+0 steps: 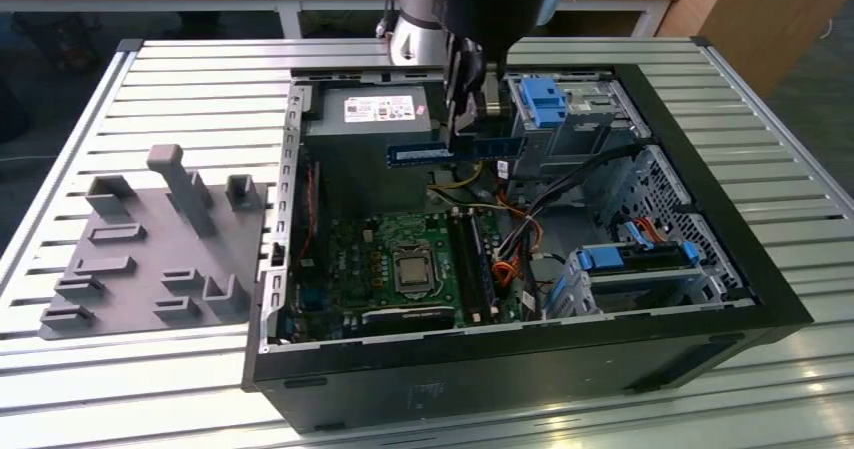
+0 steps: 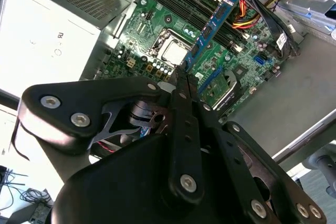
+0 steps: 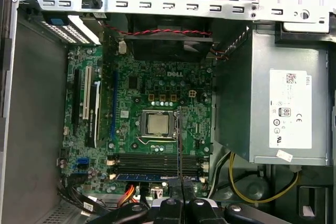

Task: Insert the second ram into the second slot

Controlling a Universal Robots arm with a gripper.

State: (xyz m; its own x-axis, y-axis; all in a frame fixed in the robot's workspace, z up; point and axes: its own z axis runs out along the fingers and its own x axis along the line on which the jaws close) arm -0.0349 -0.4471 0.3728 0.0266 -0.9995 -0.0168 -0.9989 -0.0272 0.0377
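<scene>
My gripper (image 1: 466,129) hangs over the open computer case (image 1: 694,259), shut on the second ram (image 1: 454,152), a thin blue circuit-board stick held level above the motherboard (image 1: 387,259). In the second wrist view the black fingers (image 2: 185,108) pinch the middle of the ram (image 2: 211,27), which reaches out over the board. The first wrist view looks straight down the ram's edge (image 3: 178,145), a thin line that crosses the row of dark memory slots (image 3: 152,162). Another blue stick (image 3: 152,178) sits seated in the slot nearest the gripper (image 3: 181,190). The ram is well above the slots.
A grey power supply (image 1: 367,119) fills one corner of the case. Drive bays with blue clips (image 1: 547,99) and orange and black cables (image 1: 514,239) lie close to the slots. The processor socket (image 3: 157,124) is beside them. A grey fixture block (image 1: 147,239) stands at the exterior view's left.
</scene>
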